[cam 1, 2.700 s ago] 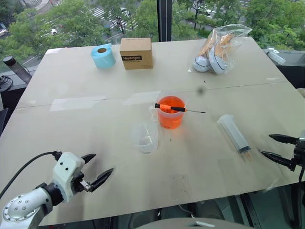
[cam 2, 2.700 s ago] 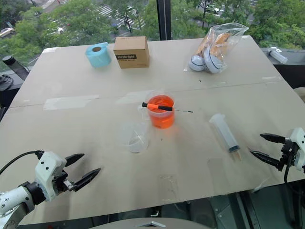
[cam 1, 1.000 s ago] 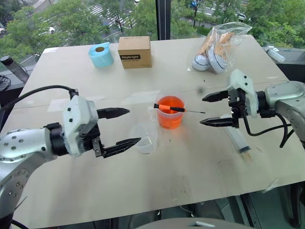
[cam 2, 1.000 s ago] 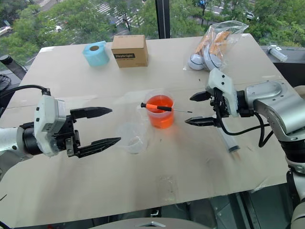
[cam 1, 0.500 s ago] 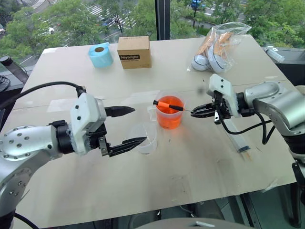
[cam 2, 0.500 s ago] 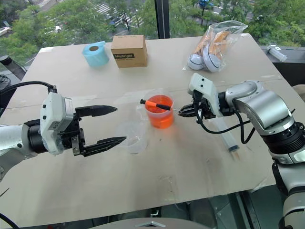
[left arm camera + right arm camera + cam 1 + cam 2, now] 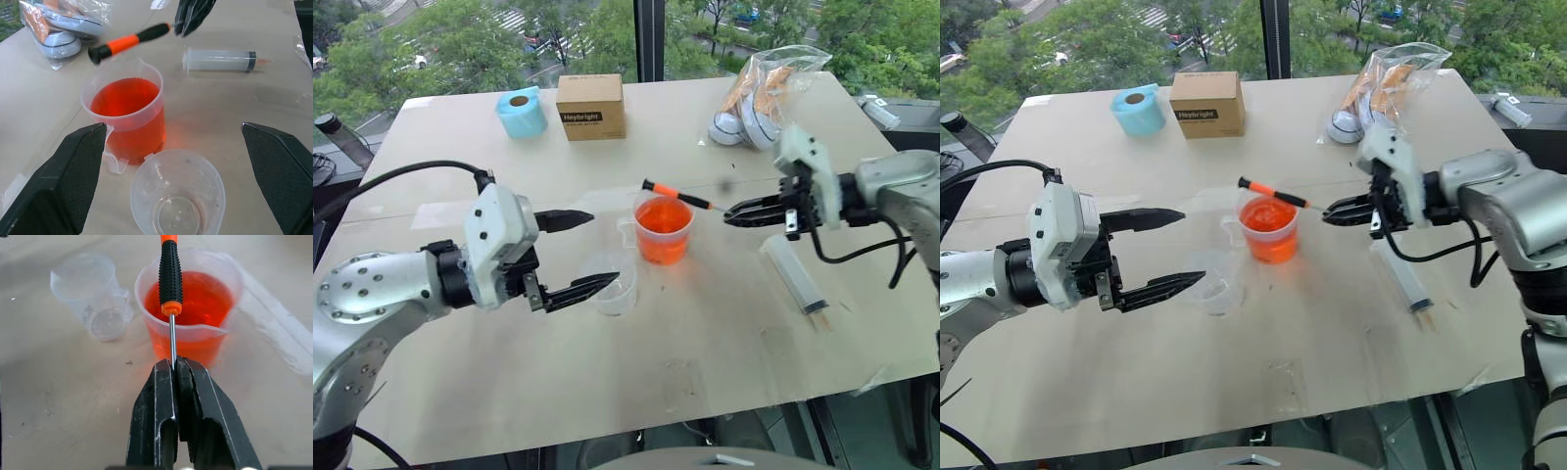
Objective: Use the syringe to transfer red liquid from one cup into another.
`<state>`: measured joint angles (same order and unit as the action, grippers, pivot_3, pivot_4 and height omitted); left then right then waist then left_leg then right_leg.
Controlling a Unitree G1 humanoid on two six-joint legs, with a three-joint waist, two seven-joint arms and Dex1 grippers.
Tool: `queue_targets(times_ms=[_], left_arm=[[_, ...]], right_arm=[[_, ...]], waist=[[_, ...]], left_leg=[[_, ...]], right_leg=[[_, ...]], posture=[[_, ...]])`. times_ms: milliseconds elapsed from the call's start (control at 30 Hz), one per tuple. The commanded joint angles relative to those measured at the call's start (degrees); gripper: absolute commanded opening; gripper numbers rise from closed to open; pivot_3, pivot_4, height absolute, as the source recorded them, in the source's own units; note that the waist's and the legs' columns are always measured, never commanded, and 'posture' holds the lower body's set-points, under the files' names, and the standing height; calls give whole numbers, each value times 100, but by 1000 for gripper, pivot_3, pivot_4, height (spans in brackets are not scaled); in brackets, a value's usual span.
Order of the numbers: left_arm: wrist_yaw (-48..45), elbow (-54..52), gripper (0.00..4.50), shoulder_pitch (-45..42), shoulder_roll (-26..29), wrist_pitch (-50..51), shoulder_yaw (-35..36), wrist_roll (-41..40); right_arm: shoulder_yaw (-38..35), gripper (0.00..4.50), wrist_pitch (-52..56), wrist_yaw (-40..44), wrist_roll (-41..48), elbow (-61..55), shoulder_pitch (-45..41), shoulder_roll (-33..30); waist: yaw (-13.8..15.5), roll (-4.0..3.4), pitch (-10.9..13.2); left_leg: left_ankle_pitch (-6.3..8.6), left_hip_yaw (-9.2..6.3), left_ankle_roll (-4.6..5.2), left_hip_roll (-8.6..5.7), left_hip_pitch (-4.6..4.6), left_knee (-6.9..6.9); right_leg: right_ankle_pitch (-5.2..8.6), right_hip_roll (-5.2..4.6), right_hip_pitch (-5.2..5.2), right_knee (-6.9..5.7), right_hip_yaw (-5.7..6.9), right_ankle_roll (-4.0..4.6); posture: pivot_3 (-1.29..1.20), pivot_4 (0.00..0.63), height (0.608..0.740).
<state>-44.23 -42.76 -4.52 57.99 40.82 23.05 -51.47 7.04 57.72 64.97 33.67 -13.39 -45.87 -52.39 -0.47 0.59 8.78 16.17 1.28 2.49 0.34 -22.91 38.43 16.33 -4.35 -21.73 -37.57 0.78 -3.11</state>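
Pale beige surface (image 7: 724,323) by windows. Large clear plastic syringe (image 7: 793,273) with small orange tip lies flat just below right pincer (image 7: 732,211), untouched. That pincer is clamped on the thin orange-handled screwdriver (image 7: 675,195), held above the handled clear cup of orange-red liquid (image 7: 663,226). Left pincer (image 7: 587,253) gapes wide beside the smaller clear handled cup (image 7: 613,282).

two clear cups (image 7: 663,228) (image 7: 612,282), one syringe (image 7: 793,273), one screwdriver (image 7: 677,194), one box (image 7: 590,108), one tape roll (image 7: 521,113), one bag (image 7: 764,83)

Dark bottle (image 7: 344,140) at the desk's far-left edge, partly cut off; bag contents (image 7: 756,108) blurred behind plastic.
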Motion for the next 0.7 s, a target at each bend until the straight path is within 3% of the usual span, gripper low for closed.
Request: queue_targets(times_ms=[33,233,367,500,600,667,700], left_arm=[[235,-36,4500,-258,-57,61,-56,-160],[895,-57,4500,-1161,-333,421,-531,-872],[1043,101,4500,-1998,-618,538,-1109,-1111],[909,421,4500,-2663,-862,526,-1715,-774],[793,545,4500,-2909,-947,496,-1952,-537],[697,535,4500,-2898,-887,544,-1953,-508],[626,516,4500,-2860,-829,569,-1922,-515]], right_arm=[[-504,45,-36,38,-34,185,170,-440],[-620,45,-700,-305,-885,1593,793,-1083],[-647,45,-1342,-725,-1380,2708,1055,-915],[-460,45,-1888,-1107,-2006,3373,1118,-770],[-521,1027,-1987,-1413,-2250,3534,1088,-649],[-502,2194,-1730,-1248,-2251,3237,1165,-760],[-469,2563,-1593,-1124,-2235,2975,1180,-834]], waist=[[-3,0,0],[6,5,2],[12,8,3],[-42,5,4],[-49,4,4],[-39,0,7],[-32,0,8]], left_leg=[[0,0,0,0,0,0],[0,4,1,0,0,2],[-1,10,1,-1,-1,8],[-3,19,-1,0,5,10],[-3,23,-2,1,7,11],[-4,26,-3,1,8,11],[-4,26,-3,2,8,11]], right_leg=[[0,0,0,0,-1,0],[0,0,2,-3,-4,0],[-1,9,3,-4,-9,-1],[0,32,1,-12,-19,-2],[-1,42,1,-14,-21,-3],[0,43,0,-15,-24,-4],[0,42,-1,-15,-24,-4]], posture=[[0,150,740],[0,150,740],[0,150,740],[0,150,740],[0,150,740],[0,150,740],[0,150,740]])
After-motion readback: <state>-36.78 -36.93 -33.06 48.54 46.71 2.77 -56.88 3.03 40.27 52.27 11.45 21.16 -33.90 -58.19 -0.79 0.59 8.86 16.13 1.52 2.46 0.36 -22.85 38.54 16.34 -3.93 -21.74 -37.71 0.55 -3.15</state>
